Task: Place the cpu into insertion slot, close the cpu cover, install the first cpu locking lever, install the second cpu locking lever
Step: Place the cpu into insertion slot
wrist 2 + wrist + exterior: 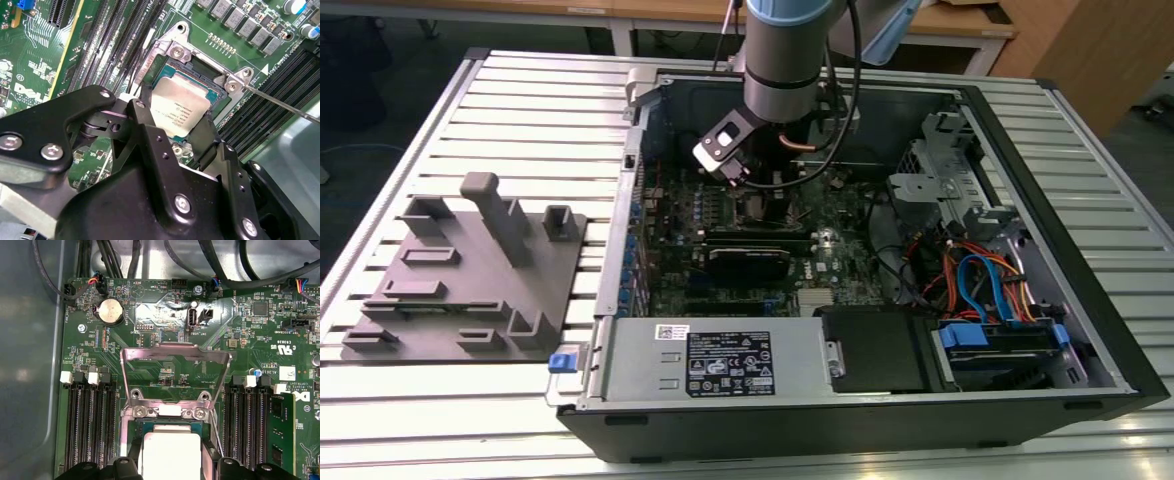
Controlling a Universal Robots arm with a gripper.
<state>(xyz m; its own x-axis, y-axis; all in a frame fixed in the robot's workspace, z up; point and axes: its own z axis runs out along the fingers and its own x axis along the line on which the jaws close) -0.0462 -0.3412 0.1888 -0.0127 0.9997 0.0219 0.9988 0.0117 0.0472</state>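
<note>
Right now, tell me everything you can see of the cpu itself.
The small flat square cpu with a dull silver-grey metal top carries dark print on its upper face. It sits between the two fingers of the black claw, which close against its opposite sides, directly over the square dark insertion slot with a silvery rim. Whether it is fully seated cannot be told. The thin silvery cpu cover frame is swung open beyond it, not touching it.

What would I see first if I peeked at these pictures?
A silver square chip, the cpu, sits pinched in the black tool right at the insertion slot on the green board. The cpu cover stands flipped open at the slot's edge. In the exterior view, the arm reaches down into the open computer case.
</note>
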